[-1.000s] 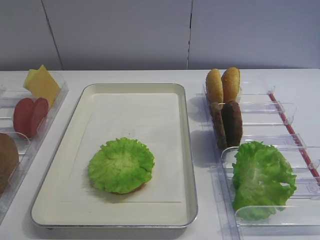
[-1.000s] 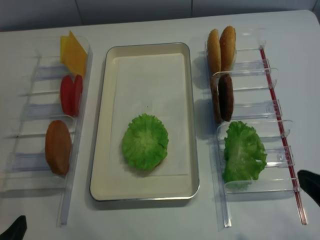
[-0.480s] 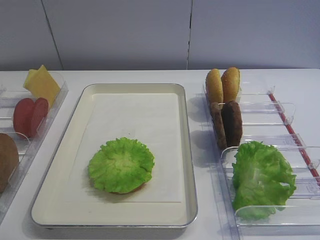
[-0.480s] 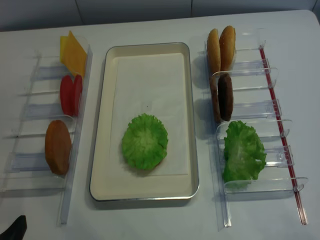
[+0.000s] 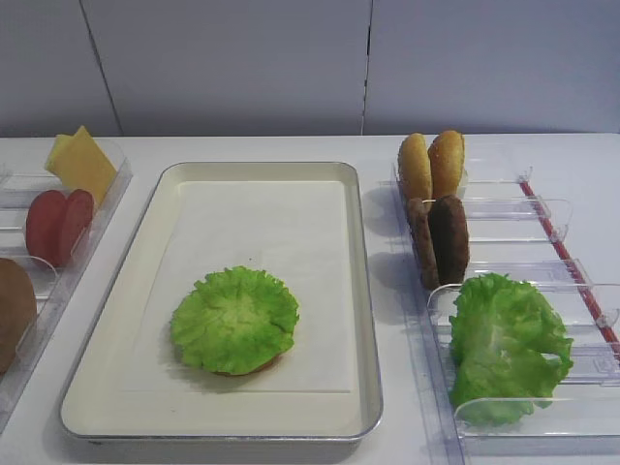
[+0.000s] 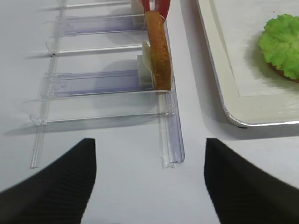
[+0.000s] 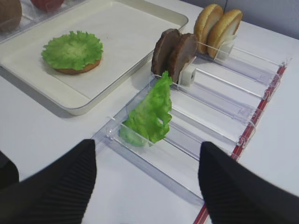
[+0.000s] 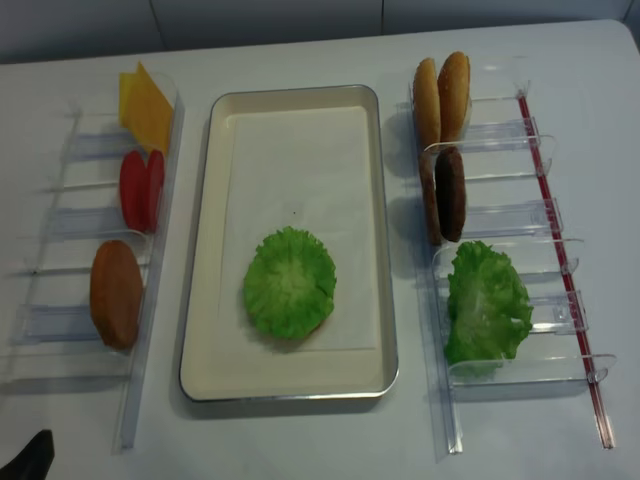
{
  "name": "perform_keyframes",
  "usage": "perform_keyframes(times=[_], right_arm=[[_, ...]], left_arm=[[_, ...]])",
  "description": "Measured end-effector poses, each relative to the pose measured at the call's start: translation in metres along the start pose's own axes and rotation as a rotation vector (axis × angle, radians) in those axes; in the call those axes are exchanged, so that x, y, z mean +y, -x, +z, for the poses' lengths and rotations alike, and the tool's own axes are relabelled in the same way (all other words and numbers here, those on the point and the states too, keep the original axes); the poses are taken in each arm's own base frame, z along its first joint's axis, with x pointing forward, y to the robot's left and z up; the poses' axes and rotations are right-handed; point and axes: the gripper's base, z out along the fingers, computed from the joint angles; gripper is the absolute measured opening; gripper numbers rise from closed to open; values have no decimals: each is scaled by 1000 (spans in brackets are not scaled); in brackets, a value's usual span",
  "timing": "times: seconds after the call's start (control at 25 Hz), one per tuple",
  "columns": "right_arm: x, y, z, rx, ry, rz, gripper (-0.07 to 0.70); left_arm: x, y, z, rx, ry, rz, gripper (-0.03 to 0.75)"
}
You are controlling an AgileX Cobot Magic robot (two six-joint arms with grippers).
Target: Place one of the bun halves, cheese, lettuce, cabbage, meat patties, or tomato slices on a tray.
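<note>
The cream tray (image 8: 390, 300) lies in the middle of the table. On its near half rests the frilly lettuce (image 8: 290, 282) leaf, on top of a bun half whose brown edge (image 7: 74, 71) shows under it. Two more bun halves (image 8: 442, 95), the meat patties (image 8: 445, 195) and the cabbage clump (image 8: 487, 305) stand in the right bins. Cheese (image 8: 147, 105), tomato slices (image 8: 143, 188) and another bun half (image 8: 116, 293) stand in the left bins. My right gripper (image 7: 147, 182) is open and empty, well above the table in front of the cabbage bin. My left gripper (image 6: 149, 179) is open and empty in front of the left bins.
Clear plastic bins (image 8: 520, 215) run down the right of the tray, with a red strip (image 8: 560, 250) on their outer side. A matching row (image 8: 60, 320) runs down the left. A dark tip of the left arm (image 8: 30, 455) shows at the near left corner.
The dark tip of the right arm has drawn back out of the overhead view at the near right. The cabbage clump has not moved. The lettuce stays put on the tray.
</note>
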Motion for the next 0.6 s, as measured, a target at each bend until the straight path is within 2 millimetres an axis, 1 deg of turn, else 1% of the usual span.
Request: perform_keyframes(times=[0.12,0.28,0.6], right_arm=[[0,-4,3,25,-2,-17,506],[3,-5,3,30,-44,-10,505],[6,-6,2,39,-246,95,505]], left_arm=[[0,0,0,0,0,0,483],[0,0,0,0,0,0,483],[0,0,0,0,0,0,483]])
